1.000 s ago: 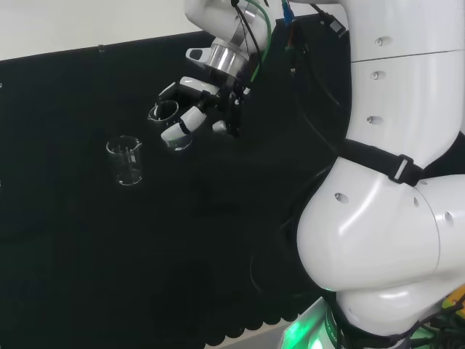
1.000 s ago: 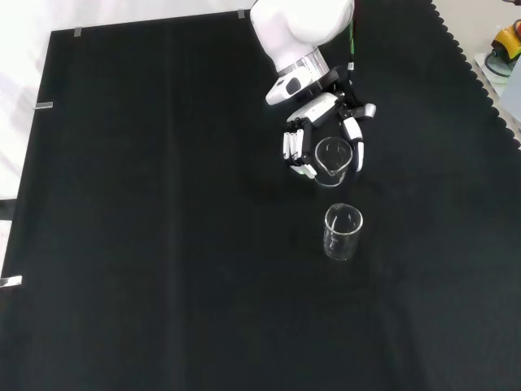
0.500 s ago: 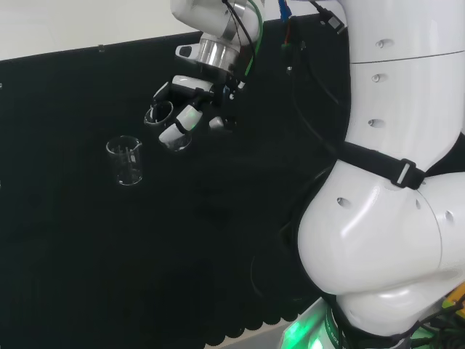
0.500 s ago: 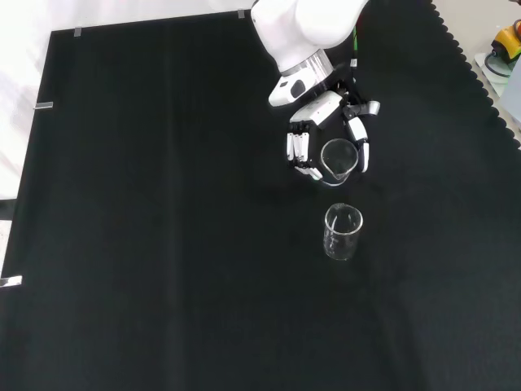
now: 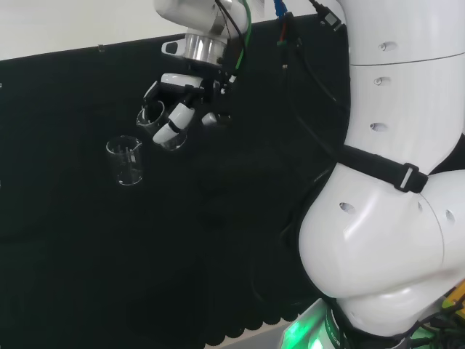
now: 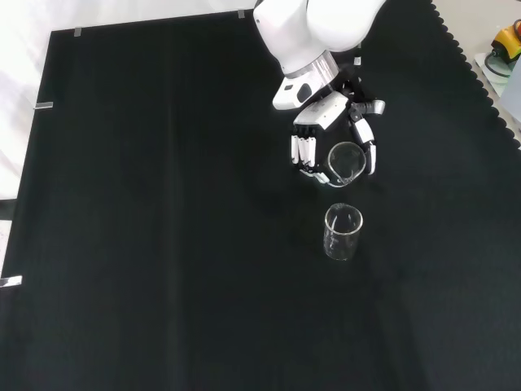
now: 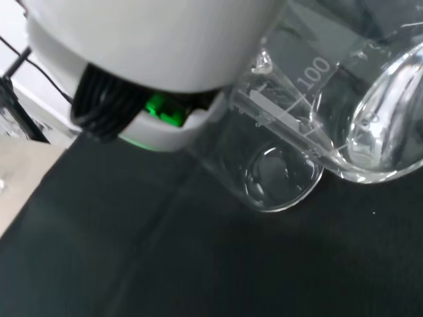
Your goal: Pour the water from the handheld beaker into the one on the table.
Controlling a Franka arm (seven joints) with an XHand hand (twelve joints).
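Fingers [image 6: 303,153] grasping the handheld beaker [image 6: 347,164] have tipped it nearer the table beaker [image 6: 343,231].

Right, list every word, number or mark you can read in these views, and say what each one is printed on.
"100": white print beside graduation lines on the wall of the held beaker, seen in the wrist view.
More white print lies on the glass near that beaker's rim, too warped to read.
The beaker on the cloth shows no print that can be read in the head and front views.
The hand shows no legible marks.
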